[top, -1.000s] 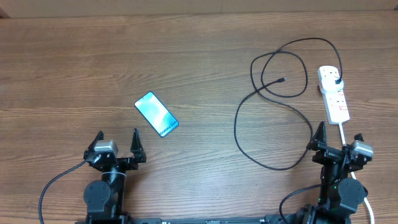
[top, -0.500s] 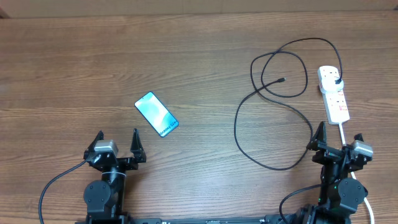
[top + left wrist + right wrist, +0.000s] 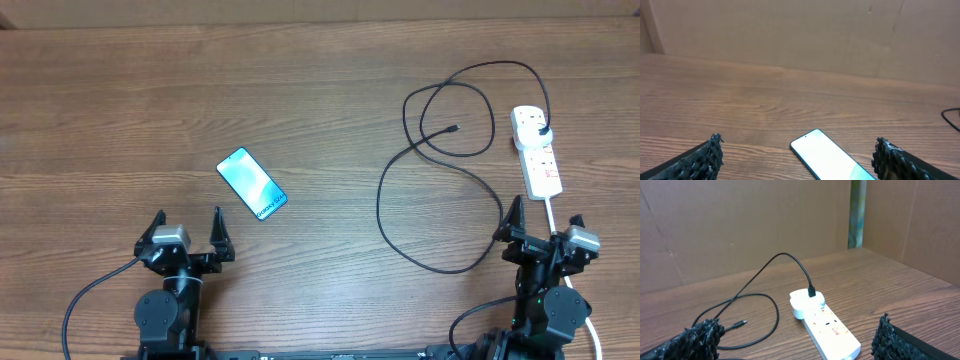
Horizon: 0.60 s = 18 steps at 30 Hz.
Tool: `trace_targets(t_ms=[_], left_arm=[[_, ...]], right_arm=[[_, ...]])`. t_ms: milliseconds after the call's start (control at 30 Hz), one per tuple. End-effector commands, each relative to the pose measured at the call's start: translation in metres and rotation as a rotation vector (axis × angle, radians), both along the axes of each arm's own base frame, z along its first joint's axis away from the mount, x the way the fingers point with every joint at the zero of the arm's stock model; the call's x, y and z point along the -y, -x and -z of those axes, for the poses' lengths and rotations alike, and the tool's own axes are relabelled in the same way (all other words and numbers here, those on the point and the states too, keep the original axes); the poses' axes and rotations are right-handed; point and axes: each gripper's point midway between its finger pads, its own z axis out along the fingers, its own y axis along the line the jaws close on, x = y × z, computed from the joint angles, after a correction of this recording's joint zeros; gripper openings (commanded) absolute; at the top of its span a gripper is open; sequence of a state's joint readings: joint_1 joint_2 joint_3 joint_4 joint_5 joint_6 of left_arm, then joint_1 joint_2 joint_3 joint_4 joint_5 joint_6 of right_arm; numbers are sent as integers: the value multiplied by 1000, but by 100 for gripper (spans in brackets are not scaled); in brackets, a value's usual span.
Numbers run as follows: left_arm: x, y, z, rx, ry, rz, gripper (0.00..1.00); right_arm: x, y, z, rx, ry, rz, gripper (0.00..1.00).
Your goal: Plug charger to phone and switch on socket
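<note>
The phone [image 3: 252,184] lies flat on the wooden table, screen lit light blue; it also shows in the left wrist view [image 3: 832,160]. My left gripper [image 3: 189,228] is open and empty, just in front of the phone. The white socket strip [image 3: 538,157] lies at the right, also in the right wrist view [image 3: 826,328]. The black charger cable [image 3: 440,180] loops on the table, its black plug [image 3: 541,126] seated in the white charger adapter on the strip and its small tip [image 3: 453,129] lying loose. My right gripper [image 3: 546,215] is open and empty, in front of the strip.
The strip's white cord [image 3: 553,212] runs toward the right arm's base. Cardboard walls [image 3: 740,220] stand behind the table. The cable's largest loop [image 3: 400,240] lies just left of the right gripper.
</note>
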<state>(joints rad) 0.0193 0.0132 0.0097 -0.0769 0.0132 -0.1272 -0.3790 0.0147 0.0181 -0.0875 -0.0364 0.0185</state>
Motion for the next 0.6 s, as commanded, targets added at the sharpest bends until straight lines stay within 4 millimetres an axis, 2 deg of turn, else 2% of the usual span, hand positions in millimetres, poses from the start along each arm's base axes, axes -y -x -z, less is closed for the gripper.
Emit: trace_targets(t_ms=[0,100,200,400,567], left_arm=[[16,1,-5,24,21,93,99],[34,3,-14,51,40,197,100],[41,7,-32,82,115,238,100],[41,18,-72,116,128,240,100],[42,23,-94,69,135,237,100]], right_arm=[[3,1,1,5,7,14,100],[3,1,1,6,7,14,100],[3,1,1,5,7,14,100],[3,1,1,5,7,14,100],[3,1,1,5,7,14,100]])
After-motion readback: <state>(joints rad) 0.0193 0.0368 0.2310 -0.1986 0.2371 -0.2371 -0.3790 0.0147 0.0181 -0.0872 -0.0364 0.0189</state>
